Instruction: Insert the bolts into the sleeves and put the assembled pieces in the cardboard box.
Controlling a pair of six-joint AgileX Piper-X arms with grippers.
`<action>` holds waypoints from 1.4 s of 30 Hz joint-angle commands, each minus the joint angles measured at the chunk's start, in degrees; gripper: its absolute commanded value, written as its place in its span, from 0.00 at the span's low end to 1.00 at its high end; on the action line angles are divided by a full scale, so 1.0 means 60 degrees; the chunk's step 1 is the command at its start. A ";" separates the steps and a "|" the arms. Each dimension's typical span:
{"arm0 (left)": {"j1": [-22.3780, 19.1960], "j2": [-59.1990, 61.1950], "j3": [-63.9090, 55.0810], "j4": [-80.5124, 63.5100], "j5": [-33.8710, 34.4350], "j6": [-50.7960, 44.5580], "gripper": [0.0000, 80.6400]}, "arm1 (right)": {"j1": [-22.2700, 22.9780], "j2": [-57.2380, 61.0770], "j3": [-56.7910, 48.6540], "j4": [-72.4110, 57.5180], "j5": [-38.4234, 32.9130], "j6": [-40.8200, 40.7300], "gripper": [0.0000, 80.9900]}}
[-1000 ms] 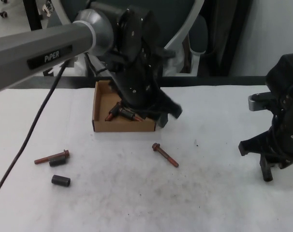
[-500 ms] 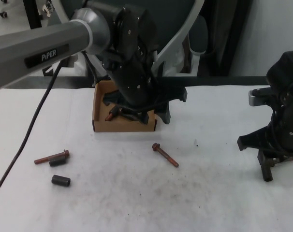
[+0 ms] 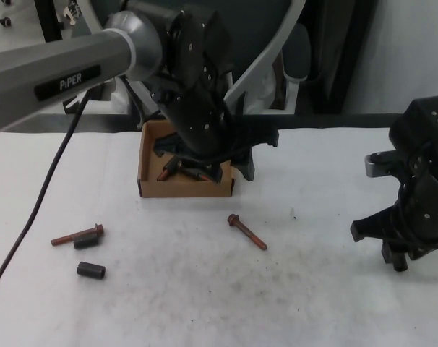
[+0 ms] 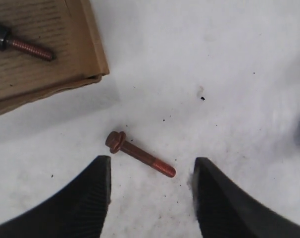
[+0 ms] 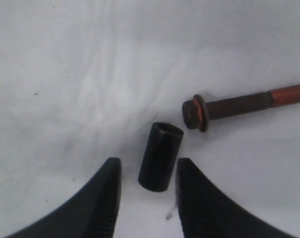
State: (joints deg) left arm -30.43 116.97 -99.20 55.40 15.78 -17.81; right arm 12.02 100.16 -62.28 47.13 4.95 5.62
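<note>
Cardboard box (image 3: 183,189) interior mostly behind the left arm (image 3: 197,108); bolt (image 5: 239,106) tip off-frame.

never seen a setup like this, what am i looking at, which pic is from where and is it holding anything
These are two robot arms at a bench, each ending in a two-finger gripper. The wide picture looks down from behind them; the other two come from cameras on the wrists. The left gripper hangs open over a loose bolt beside the cardboard box, which has assembled pieces inside. The right gripper is open around a black sleeve next to another bolt. Nothing is held.
</note>
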 commanded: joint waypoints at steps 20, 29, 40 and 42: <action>-0.0256 0.0668 -0.0065 -0.0117 -0.0491 -0.3671 0.59 | -0.0507 0.0682 0.0021 -0.0491 0.0059 -0.0290 0.45; -0.0565 0.0892 -0.0065 -0.0117 -0.0823 -0.4943 0.59 | -0.0507 0.0682 0.0021 -0.0533 0.0059 -0.0795 0.02; -0.1005 0.1384 -0.0065 -0.0480 -0.1337 -0.6488 0.59 | -0.0507 0.0682 0.0021 -0.0601 0.0059 -0.1001 0.00; -0.1031 0.1384 -0.0065 -0.0703 -0.1588 -0.6745 0.59 | -0.0507 0.0682 0.0021 -0.0651 0.0059 -0.1001 0.00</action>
State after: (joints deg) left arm -36.33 125.61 -99.20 52.56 8.52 -56.34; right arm 9.37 104.00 -62.28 44.12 4.76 0.00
